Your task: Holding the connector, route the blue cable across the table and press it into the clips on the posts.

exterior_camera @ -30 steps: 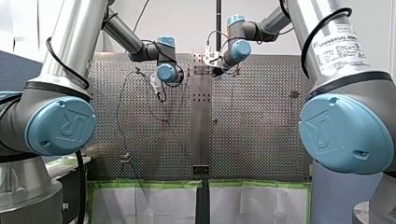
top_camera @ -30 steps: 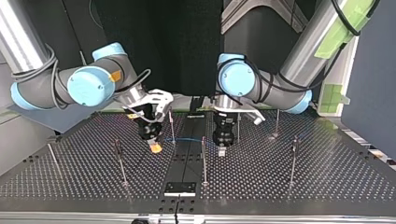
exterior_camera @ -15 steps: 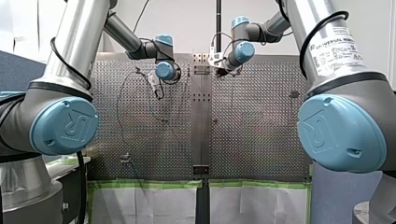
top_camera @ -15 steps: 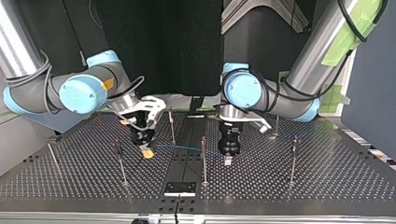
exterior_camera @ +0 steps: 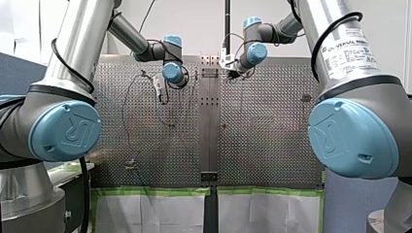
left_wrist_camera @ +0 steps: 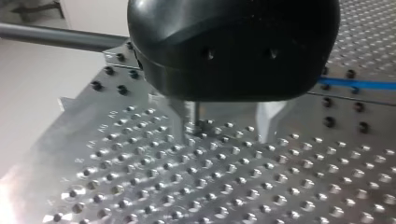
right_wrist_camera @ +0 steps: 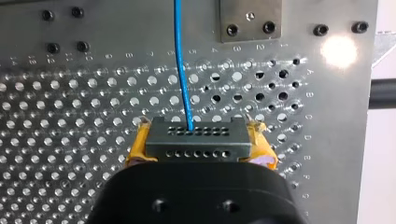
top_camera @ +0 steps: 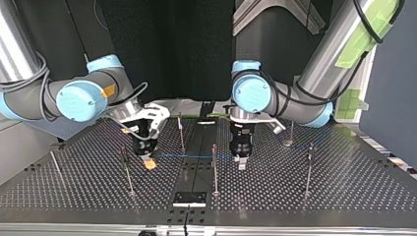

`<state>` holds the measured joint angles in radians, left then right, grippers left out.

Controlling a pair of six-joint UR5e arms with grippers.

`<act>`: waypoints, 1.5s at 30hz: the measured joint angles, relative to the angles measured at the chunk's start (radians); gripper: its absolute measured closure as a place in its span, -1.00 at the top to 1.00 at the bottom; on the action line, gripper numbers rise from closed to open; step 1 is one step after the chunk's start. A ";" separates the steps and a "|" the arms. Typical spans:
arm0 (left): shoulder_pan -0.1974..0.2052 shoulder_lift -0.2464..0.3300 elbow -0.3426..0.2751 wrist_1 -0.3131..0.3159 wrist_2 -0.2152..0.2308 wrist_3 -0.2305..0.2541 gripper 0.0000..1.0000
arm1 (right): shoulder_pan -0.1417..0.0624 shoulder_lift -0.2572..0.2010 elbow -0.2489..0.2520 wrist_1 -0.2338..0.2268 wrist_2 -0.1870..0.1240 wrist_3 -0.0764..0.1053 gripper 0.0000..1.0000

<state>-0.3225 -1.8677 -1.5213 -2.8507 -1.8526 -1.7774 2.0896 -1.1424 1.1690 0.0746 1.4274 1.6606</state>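
Right gripper (right_wrist_camera: pixel 198 143): yellow pads (right_wrist_camera: pixel 138 148) clamp grey rectangular connector (right_wrist_camera: pixel 196 139), mid perforated metal table (top_camera: pixel 344 189). Thin blue cable (right_wrist_camera: pixel 182 70) runs sideways toward left gripper (left_wrist_camera: pixel 227 122): jaws apart, empty, cable beside them.

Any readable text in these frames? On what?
"UNIVERSAL ROBO", cut off: white label on my right arm's silver tube; finer print unreadable.
"UR" logo: large blue joint caps, both arms.
Engraved marks on perforated metal table: only partly readable.
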 joint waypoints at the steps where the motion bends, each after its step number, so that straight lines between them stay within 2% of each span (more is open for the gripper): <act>1: -0.002 0.000 -0.001 -0.007 -0.005 0.005 1.00 | -0.001 -0.001 0.000 0.000 0.001 0.000 -1.00; 8: -0.023 0.006 -0.006 -0.062 -0.048 0.017 1.00 | -0.007 -0.004 0.000 0.002 0.013 -0.003 -1.00; 12: -0.039 0.029 -0.026 -0.096 -0.055 0.013 1.00 | -0.008 -0.006 0.001 0.004 0.017 -0.004 -1.00; 18: -0.051 0.073 -0.070 -0.105 -0.034 -0.007 1.00 | -0.010 -0.007 0.001 0.005 0.022 -0.005 -1.00; 26: -0.081 0.144 -0.124 -0.138 -0.021 0.001 1.00 | -0.010 -0.009 0.001 0.006 0.025 -0.005 -1.00; 35: -0.124 0.214 -0.130 -0.134 0.006 0.028 1.00 | -0.011 -0.011 0.001 0.007 0.028 -0.006 -1.00; 41: -0.167 0.217 -0.127 -0.108 -0.004 0.034 1.00 | -0.016 -0.011 0.001 0.008 0.040 -0.006 -1.00; 45: -0.200 0.202 -0.108 -0.107 -0.026 0.044 1.00 | -0.019 -0.011 0.001 0.008 0.048 -0.007 -1.00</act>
<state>-0.5221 -1.6661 -1.6295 -2.9572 -1.8786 -1.7335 2.0703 -1.1536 1.1697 0.0826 1.4755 1.6540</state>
